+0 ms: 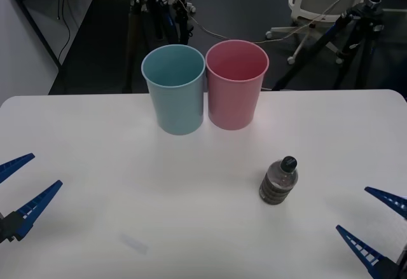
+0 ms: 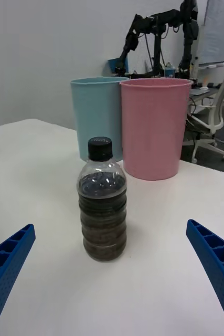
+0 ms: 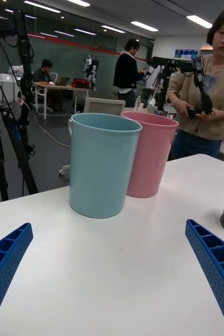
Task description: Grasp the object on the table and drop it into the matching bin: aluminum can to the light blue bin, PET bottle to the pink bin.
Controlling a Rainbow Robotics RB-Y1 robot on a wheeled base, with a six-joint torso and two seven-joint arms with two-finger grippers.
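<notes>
We see a white tabletop (image 1: pixel 95 164) w/ bottle (image 1: pixel 278 181) upright, right of centre; blue bin (image 1: pixel 173 88) & pink bin (image 1: pixel 236 83) touching at back. Left end effector (image 1: pixel 19 187) & right end effector (image 1: pixel 372 218) both spread wide. Tripods, office chair behind.

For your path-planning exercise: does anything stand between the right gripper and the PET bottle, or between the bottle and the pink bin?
Nothing visible does. Bare table lies between the open right gripper and the upright PET bottle, and between it and the pink bin.
</notes>
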